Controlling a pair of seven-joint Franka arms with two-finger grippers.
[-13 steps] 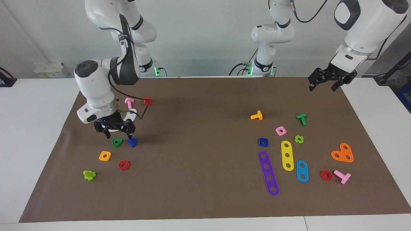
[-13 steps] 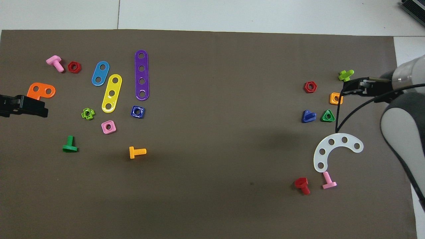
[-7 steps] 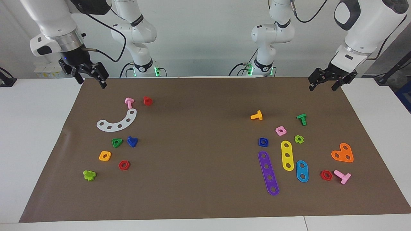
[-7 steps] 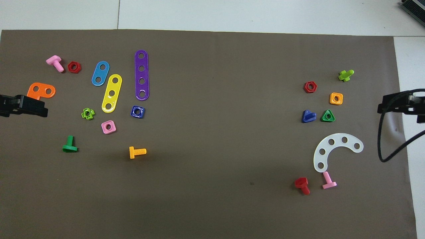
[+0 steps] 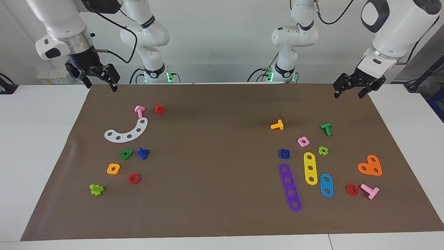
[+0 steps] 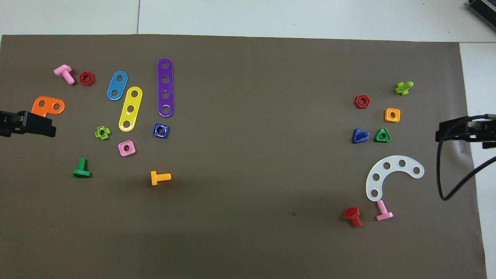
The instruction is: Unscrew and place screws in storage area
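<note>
The dark-blue bolt [image 5: 143,153] with the triangular head lies on the brown mat [image 5: 215,156] beside a green triangular nut [image 5: 126,154], toward the right arm's end; it also shows in the overhead view [image 6: 360,136]. The dark-blue square nut [image 5: 284,153] lies toward the left arm's end, next to a purple strip [image 5: 290,187]; it also shows in the overhead view [image 6: 161,130]. My right gripper [image 5: 100,86] is open and empty, raised over the mat's edge at its own end. My left gripper [image 5: 349,93] is open and empty, and waits over the mat's corner at its own end.
Near the blue bolt lie a white curved strip [image 5: 126,132], an orange nut [image 5: 113,168], a red nut [image 5: 134,178], a light-green bolt [image 5: 96,189], and pink and red bolts. Near the blue nut lie yellow, blue and orange plates, with several nuts and bolts.
My right gripper has risen from high over the mat near the blue bolt and drawn back to the mat's edge. The bolt stays on the mat. The left arm has not moved.
</note>
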